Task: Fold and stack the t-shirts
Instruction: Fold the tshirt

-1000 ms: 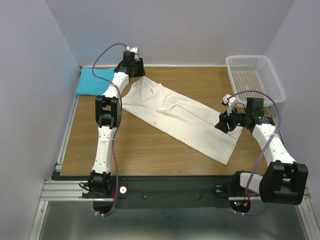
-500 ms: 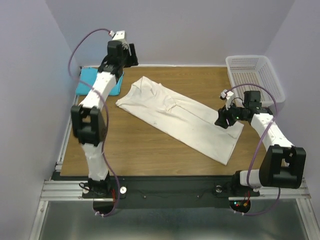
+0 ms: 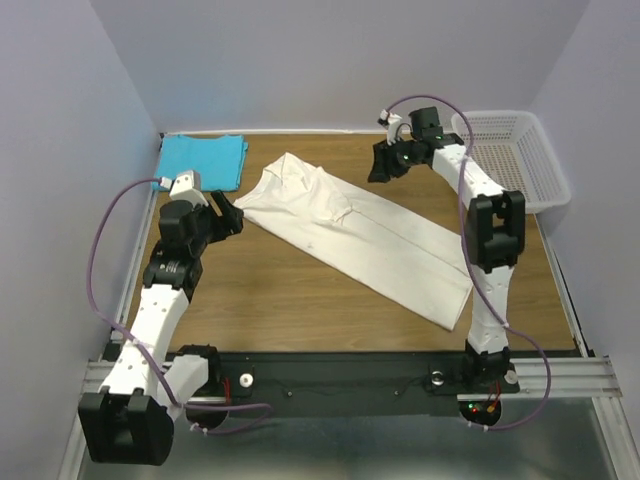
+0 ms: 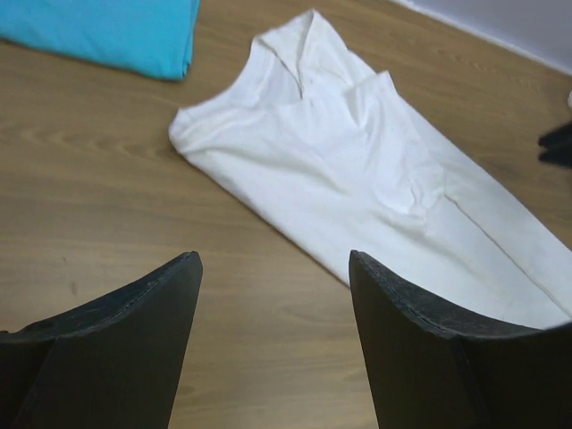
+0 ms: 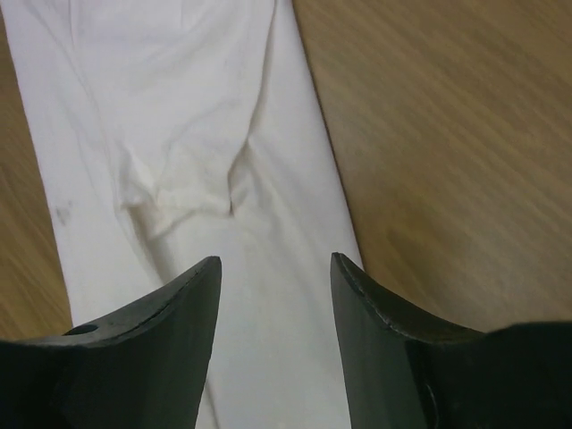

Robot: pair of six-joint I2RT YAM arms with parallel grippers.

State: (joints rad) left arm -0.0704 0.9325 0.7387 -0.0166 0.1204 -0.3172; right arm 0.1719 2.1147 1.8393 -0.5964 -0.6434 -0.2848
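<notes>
- Hanging apart with nothing between them, the left fingers point(image 4: 134, 331) are hovering released above bare counter point(image 3: 280, 290), just beside the shoulder corner of the cream-white t-shirt point(image 3: 370, 235).
- The right fingers point(image 5: 170, 304) are likewise standing spread and empty, looking down on a puckered tucked-in sleeve near the shirt's far long edge; they are touching no cloth.
- The cream-white t-shirt is lying flat across the middle of the counter as a long narrow strip, its sides seemingly turned in.
- Its long axis is running diagonally, from far left to near right; the collar is pointing at the far-left corner and the hem at the near-right.
- The turquoise t-shirt point(image 3: 203, 160) is sitting in that far-left corner, looking folded, though the views are not showing how neatly.
- By my reading, the lengthwise fold is looking done and the crosswise fold is coming up.
- That next move is calling for both sets of fingers to be pinching one short end, corner by corner, and carrying it along the strip to the other end.
- Stacking on the turquoise one is waiting after that.
</notes>
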